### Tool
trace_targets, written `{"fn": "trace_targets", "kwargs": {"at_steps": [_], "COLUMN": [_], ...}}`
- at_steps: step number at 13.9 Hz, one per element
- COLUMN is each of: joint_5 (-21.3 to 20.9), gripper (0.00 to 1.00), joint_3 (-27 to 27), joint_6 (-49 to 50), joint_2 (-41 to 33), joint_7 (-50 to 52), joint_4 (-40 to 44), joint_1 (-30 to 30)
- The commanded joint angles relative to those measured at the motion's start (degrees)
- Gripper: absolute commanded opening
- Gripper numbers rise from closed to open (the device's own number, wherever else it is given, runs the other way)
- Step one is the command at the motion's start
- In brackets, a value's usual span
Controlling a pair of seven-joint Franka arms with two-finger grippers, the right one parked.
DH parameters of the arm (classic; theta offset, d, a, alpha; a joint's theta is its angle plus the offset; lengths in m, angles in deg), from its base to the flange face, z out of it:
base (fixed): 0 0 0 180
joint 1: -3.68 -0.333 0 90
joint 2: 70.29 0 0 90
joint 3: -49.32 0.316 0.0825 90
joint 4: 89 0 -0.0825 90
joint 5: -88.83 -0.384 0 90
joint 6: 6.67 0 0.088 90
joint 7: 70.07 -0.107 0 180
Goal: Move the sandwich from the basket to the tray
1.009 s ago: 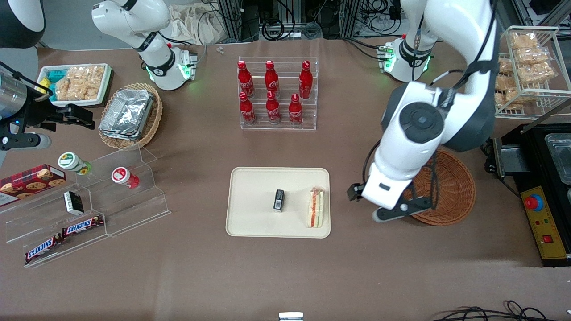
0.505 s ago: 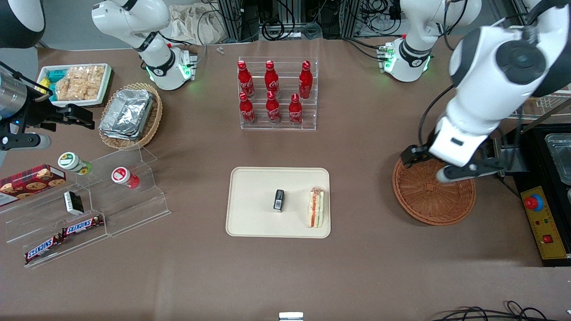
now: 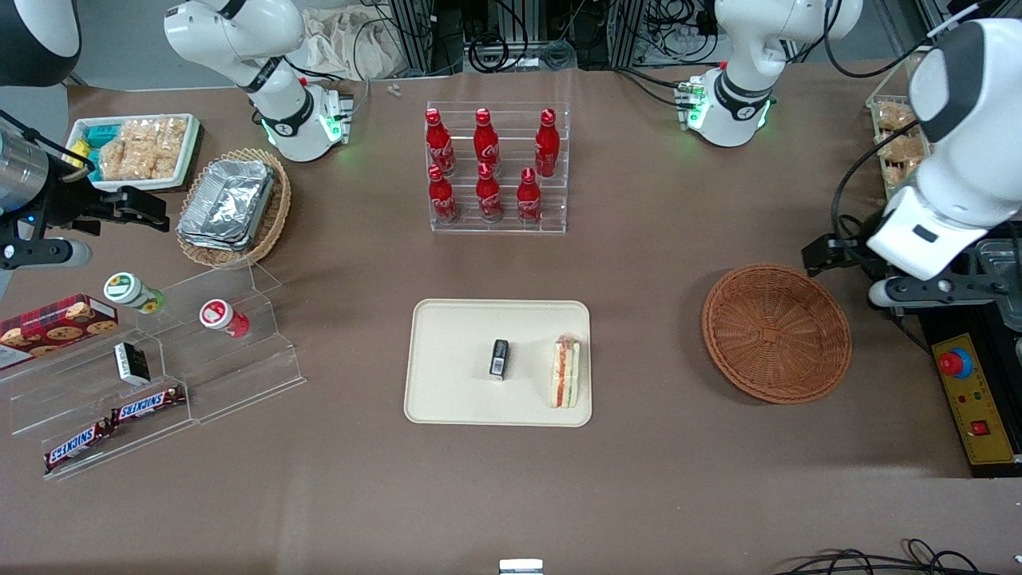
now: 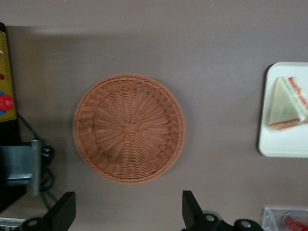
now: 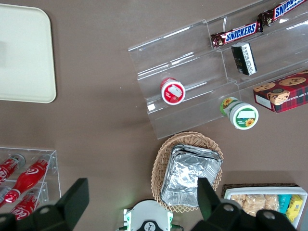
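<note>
Sandwich at tray edge, open claw above basket.

The white left arm's black two-finger gripper hangs raised at the working arm's end, fingers apparently spread apart, holding nothing.

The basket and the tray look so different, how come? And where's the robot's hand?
The basket is round, reddish-brown and woven, while the tray is a flat, cream rectangle with rounded corners. The basket holds nothing; the tray carries the sandwich and a small black packet. Both sit on the brown table. The hand hangs open above the table, beside the basket, holding nothing.
</note>
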Motion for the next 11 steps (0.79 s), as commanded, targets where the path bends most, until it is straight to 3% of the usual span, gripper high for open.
{"fn": "trace_targets", "kwargs": {"at_steps": [1, 4, 7, 11], "joint_5": [0.3, 0.82, 4.42, 4.34], "gripper": [1.0, 1.0, 1.0, 1.0], "joint_3": [-0.68, -0.77, -0.77, -0.77], "joint_6": [2.55, 3.43, 8.6, 11.43], "joint_2": [-0.2, 0.5, 5.41, 8.42], "joint_7": [-6.42, -10.48, -10.13, -9.95], "joint_4": [2.12, 3.7, 11.06, 15.31], "joint_1": [-3.6, -6.33, -6.42, -6.42]}}
